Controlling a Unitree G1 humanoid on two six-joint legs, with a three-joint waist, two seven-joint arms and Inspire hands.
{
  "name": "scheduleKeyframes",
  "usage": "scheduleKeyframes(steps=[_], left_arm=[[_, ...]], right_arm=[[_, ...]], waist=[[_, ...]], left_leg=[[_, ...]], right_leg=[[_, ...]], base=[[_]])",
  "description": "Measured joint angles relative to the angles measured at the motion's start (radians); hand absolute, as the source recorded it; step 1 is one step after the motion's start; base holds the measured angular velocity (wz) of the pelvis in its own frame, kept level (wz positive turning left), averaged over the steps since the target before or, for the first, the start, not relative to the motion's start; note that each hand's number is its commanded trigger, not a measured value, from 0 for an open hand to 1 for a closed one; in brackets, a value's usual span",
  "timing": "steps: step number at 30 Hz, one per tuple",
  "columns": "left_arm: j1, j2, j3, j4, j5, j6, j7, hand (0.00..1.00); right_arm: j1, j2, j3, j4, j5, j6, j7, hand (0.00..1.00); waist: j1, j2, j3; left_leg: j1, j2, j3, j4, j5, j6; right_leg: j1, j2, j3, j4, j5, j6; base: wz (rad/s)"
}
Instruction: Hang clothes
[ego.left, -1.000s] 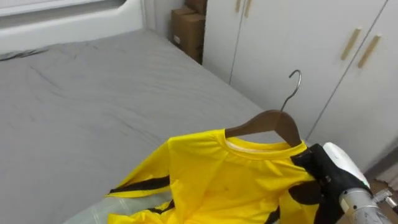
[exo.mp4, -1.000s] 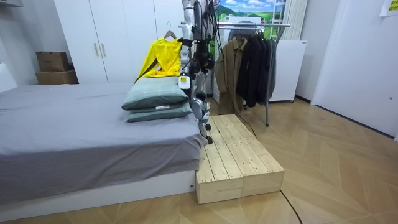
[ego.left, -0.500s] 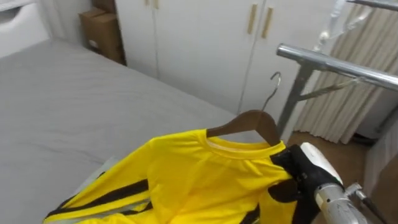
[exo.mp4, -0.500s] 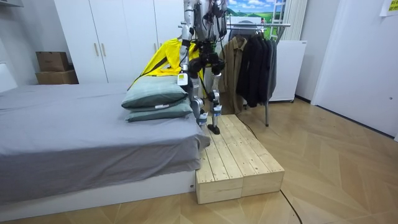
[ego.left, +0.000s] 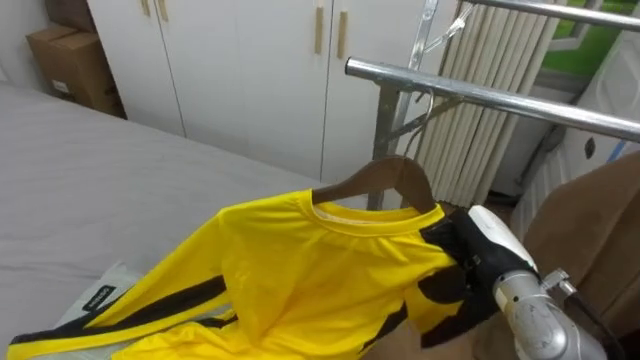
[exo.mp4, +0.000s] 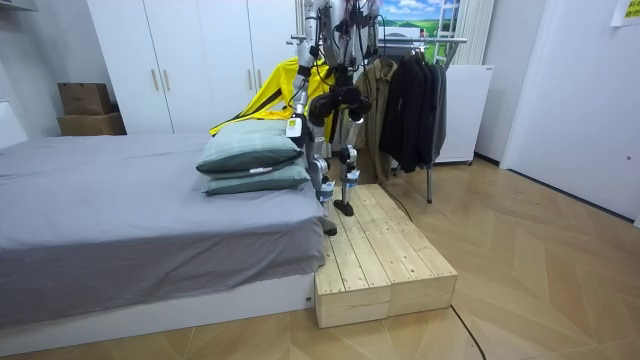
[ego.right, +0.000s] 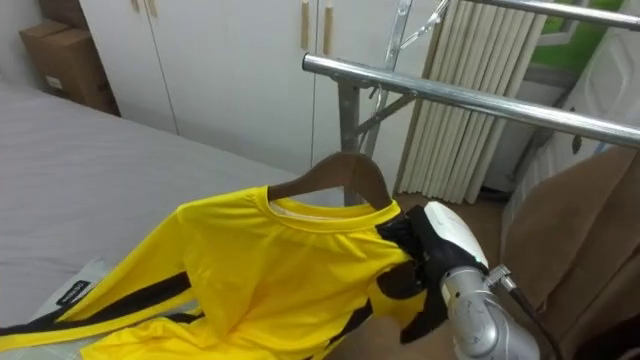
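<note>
Above the bed (ego.left: 90, 160) the yellow shirt (ego.left: 300, 270) is carried on its hanger (ego.left: 385, 178), whose right end is clenched through the cloth by the right hand (ego.left: 462, 262). The hanger should be raised over the rail (ego.left: 480, 95), then lowered onto bare bar short of the coat (ego.left: 590, 230). The platform (exo.mp4: 385, 250) underfoot is given by the room view; the hanger's nearness to the rail, by the eye views.

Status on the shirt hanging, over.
Right hand gripping wooden hanger, yellow shirt on it. Hanger top just below rack rail. Brown coat hangs close on the right.
</note>
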Motion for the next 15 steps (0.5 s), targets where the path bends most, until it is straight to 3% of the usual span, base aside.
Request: scheduleKeyframes(steps=[1,4,6,9,13,15], left_arm=[[0.000,0.000,-0.002,0.000,0.000,0.000,0.004,0.00],[0.012,-0.001,-0.006,0.001,-0.002,0.000,0.009,0.00],[0.034,-0.004,-0.006,0.001,-0.001,-0.001,0.002,0.00],[0.057,-0.017,-0.006,0.001,-0.001,-0.003,-0.014,0.00],[0.057,-0.019,0.001,0.001,-0.001,-0.002,-0.028,0.00],[0.057,-0.024,-0.001,0.007,-0.001,0.001,-0.031,0.00]], right_arm=[[0.000,0.000,0.000,-0.001,0.000,0.000,0.004,1.00],[0.000,-0.001,0.001,-0.013,0.001,-0.001,0.013,1.00],[0.000,-0.010,0.001,-0.018,0.000,-0.001,0.014,1.00],[0.003,-0.024,-0.001,-0.034,0.005,0.000,0.014,1.00],[0.028,-0.025,-0.020,-0.090,0.000,0.000,0.014,1.00],[0.034,-0.025,-0.020,-0.107,-0.011,-0.002,0.012,1.00]], waist=[[0.001,-0.001,0.0000],[0.010,-0.006,-0.0017],[0.033,-0.015,-0.0048],[0.021,-0.013,-0.0071],[0.015,-0.017,-0.0139],[0.019,-0.014,-0.0124]], left_leg=[[-0.001,-0.003,-0.010,-0.003,0.000,0.000],[-0.006,-0.042,-0.097,-0.022,0.001,0.027],[-0.006,-0.082,-0.142,-0.039,0.014,0.048],[-0.015,-0.099,-0.179,-0.041,0.014,0.050],[-0.026,-0.107,-0.174,-0.037,0.006,0.063],[-0.027,-0.111,-0.163,-0.027,0.000,0.073]], right_leg=[[0.000,0.006,0.008,-0.006,0.006,-0.001],[-0.001,0.030,0.054,-0.036,0.036,-0.008],[-0.011,0.042,0.112,-0.039,0.052,-0.008],[-0.015,0.048,0.139,-0.058,0.074,0.009],[-0.013,0.050,0.143,-0.087,0.112,0.014],[-0.013,0.046,0.149,-0.083,0.121,0.020]], base=[[-0.34],[-0.49],[-0.69],[-0.36],[-0.10],[-0.13]])
